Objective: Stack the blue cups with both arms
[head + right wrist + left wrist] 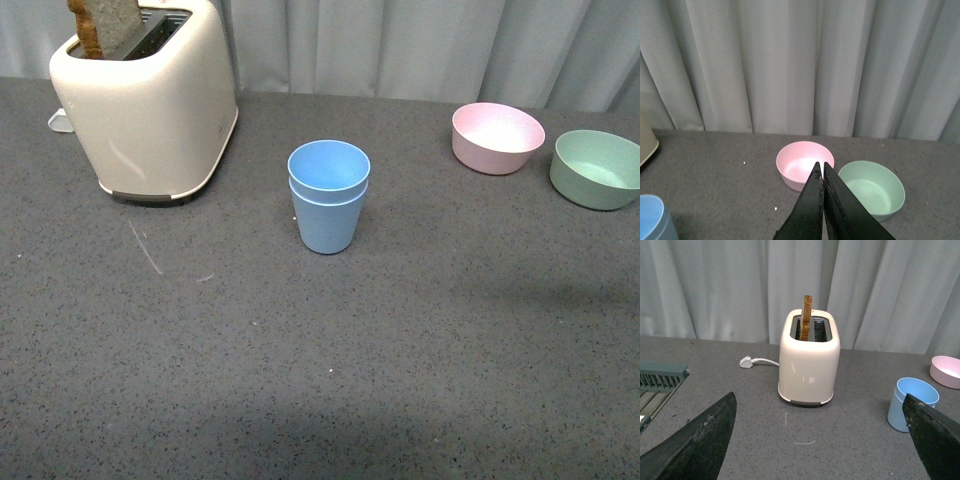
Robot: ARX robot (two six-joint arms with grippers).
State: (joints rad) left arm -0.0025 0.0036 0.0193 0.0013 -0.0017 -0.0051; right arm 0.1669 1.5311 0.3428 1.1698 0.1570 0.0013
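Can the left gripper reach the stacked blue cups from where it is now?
Probably yes. The left gripper is open, and the blue cups stand free on the table with bare surface between; the toaster stands off to one side.

I see two light blue cups (328, 205) nested on a dark grey speckled table (400, 350). Left of the cups the toaster (150, 100) is cream, holding brown toast (100, 25). Right of the cups sit a pink bowl (497, 137) and a pale green bowl (596, 168). Behind, the curtain (420, 45) is grey-white. Both pincers (822, 192) are black.
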